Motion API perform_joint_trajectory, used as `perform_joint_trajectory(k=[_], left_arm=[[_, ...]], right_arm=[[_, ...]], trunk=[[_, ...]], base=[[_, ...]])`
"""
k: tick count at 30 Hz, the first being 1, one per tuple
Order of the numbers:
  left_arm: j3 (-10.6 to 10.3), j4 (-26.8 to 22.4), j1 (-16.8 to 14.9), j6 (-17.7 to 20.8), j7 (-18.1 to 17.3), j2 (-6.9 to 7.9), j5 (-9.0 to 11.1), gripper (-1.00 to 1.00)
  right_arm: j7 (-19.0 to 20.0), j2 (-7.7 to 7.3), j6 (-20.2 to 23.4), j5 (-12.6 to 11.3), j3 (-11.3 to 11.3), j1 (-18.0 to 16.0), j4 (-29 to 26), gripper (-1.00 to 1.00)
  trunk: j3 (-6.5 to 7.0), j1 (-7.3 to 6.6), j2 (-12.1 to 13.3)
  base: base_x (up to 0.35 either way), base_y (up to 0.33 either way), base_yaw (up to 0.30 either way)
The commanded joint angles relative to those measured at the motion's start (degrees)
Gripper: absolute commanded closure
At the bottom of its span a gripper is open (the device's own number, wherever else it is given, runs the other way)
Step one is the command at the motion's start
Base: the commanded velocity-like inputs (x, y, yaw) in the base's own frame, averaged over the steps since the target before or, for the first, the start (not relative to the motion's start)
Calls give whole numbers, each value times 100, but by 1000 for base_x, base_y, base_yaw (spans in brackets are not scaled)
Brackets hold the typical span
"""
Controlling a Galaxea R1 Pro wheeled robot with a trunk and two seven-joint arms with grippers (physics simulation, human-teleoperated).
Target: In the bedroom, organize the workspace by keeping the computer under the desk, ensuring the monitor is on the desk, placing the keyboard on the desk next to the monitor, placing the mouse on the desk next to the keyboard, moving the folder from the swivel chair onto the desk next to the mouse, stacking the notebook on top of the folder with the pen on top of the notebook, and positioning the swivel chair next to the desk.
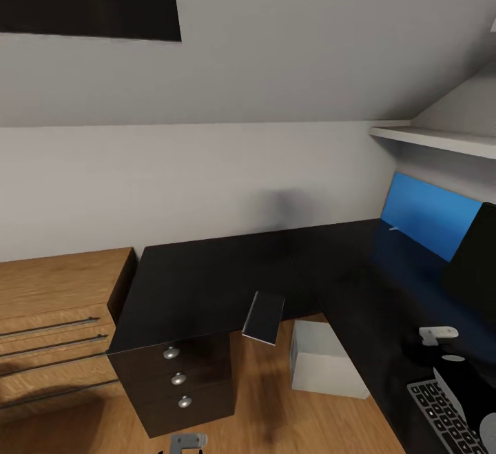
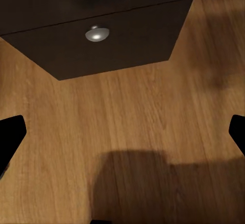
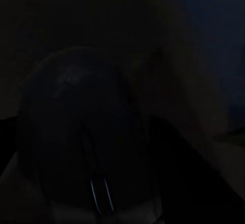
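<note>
Right up close to the right tool's camera sits the mouse (image 3: 87, 142), a dark round lump with a thin line down its middle. It is too dark to tell if the right tool (image 1: 448, 364) grips it or not. Just beside that tool lies the keyboard (image 1: 448, 416), with dark keys in a silver frame, on the black desk (image 1: 227, 268). Behind the tool stands the black monitor (image 1: 475, 261), in front of a blue panel (image 1: 424, 213). Away to the tool's left, a grey notebook (image 1: 264, 316) hangs over the desk edge. Below it, the pale grey computer (image 1: 324, 361) stands on the wood floor (image 2: 138, 117). The left tool (image 2: 122, 134) has its fingers spread wide over the floor, near a drawer knob (image 2: 96, 33).
</note>
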Motion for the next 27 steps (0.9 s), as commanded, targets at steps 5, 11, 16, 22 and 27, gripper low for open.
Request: perform_joint_trajectory(k=[5, 11, 16, 22, 27], left_arm=[[-37, -19, -12, -35, 19, -3, 29, -100], [-37, -19, -12, -35, 19, -2, 29, -100], [-37, -19, -12, -41, 19, 0, 29, -100], [-37, -19, -12, -43, 19, 1, 29, -100], [-37, -19, -12, -44, 20, 3, 29, -100]], right_arm=[[11, 3, 25, 45, -17, -156, 233, 100], [11, 3, 12, 77, -17, -174, 256, 100], [10, 3, 13, 85, -18, -175, 259, 100], [-10, 3, 22, 87, -19, -181, 362, 100], [-173, 3, 23, 106, -19, -224, 488, 100]], trunk=[[-7, 1, -6], [-7, 1, -6], [-7, 1, -6], [-7, 1, -6], [-7, 1, -6]], base=[[0, 0, 0], [0, 0, 0], [18, -6, 0], [22, -13, 0], [1, -1, 0]])
